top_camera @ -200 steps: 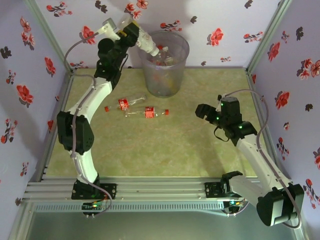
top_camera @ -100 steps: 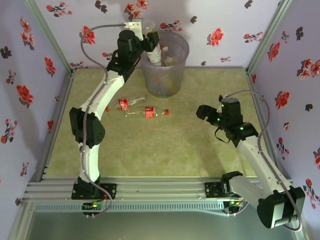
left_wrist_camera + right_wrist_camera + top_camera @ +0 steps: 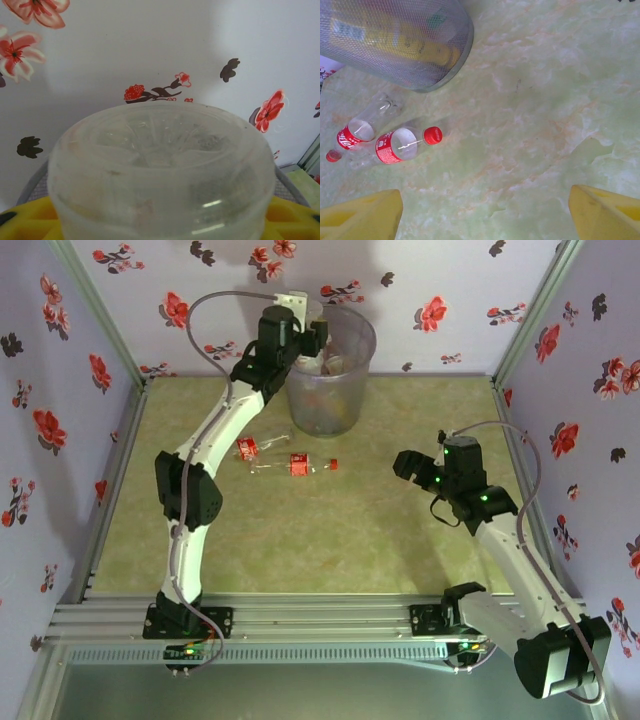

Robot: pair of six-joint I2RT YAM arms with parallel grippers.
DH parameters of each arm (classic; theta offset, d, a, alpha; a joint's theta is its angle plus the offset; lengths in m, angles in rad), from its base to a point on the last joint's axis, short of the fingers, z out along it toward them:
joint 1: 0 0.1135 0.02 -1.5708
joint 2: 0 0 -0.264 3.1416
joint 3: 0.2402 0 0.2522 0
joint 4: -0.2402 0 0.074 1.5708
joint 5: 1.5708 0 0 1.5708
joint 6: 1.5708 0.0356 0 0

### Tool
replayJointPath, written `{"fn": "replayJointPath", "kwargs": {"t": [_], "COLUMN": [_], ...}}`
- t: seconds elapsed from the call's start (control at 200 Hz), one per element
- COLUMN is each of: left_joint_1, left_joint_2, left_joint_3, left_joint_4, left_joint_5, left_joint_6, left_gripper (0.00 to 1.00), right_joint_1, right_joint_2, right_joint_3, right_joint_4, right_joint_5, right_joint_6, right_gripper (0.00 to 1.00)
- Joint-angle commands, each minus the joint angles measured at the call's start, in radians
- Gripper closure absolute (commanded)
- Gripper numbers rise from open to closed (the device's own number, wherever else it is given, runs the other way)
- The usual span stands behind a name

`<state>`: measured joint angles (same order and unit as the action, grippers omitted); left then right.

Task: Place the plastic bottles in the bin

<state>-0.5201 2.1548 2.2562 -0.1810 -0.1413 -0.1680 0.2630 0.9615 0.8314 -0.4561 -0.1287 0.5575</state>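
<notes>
bottle (image 3: 160, 170) cropped below, bin (image 3: 395, 50) contents blurred

Bottle labels (image 3: 384, 150) — print too blurred to read.

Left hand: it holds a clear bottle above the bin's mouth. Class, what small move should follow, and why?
Probably open the left hand to release the bottle: it hangs over the open mouth of the bin, with the hand at the rim, so it should drop inside.

The bin (image 3: 325, 400) was translucent grey; beside it, clear bottles (image 3: 298, 464) had red labels and caps. The desk (image 3: 330, 530) was marbled pale green, the walls (image 3: 450, 280) white with red flowers.
</notes>
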Motion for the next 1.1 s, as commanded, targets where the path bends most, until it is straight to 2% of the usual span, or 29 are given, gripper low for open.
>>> {"fn": "replayJointPath", "kwargs": {"t": [0.0,0.175,0.27,0.345,0.535,0.635,0.765,1.095], "left_joint_1": [0.0,0.002,0.003,0.005,0.005,0.004,0.005,0.004], "left_joint_2": [0.035,0.042,0.037,0.033,-0.003,-0.022,0.001,0.027], "left_joint_3": [0.055,0.065,0.067,0.073,0.075,0.077,0.123,0.14], "left_joint_4": [-0.107,-0.151,-0.152,-0.156,-0.134,-0.113,-0.131,-0.17], "left_joint_5": [-0.048,-0.058,-0.059,-0.062,-0.086,-0.083,-0.057,-0.004], "left_joint_6": [0.031,0.036,0.031,0.026,0.024,0.021,0.009,-0.035], "left_gripper": [0.61,0.31,0.11,0.01,0.02,0.07,0.13,0.19], "right_joint_1": [0.008,0.007,0.007,0.007,0.008,0.007,0.008,0.008], "right_joint_2": [-0.016,-0.014,-0.014,-0.016,-0.024,-0.021,-0.013,-0.02], "right_joint_3": [0.032,0.035,0.034,0.034,0.028,0.026,0.018,0.021], "right_joint_4": [-0.024,-0.026,-0.023,-0.024,-0.029,-0.024,-0.009,-0.024], "right_joint_5": [0.029,0.031,0.028,0.028,0.034,0.032,0.026,0.035], "right_joint_6": [-0.018,-0.021,-0.02,-0.019,-0.021,-0.02,-0.012,-0.018], "right_gripper": [0.13,0.13,0.13,0.13,0.13,0.13,0.13,0.13]}}
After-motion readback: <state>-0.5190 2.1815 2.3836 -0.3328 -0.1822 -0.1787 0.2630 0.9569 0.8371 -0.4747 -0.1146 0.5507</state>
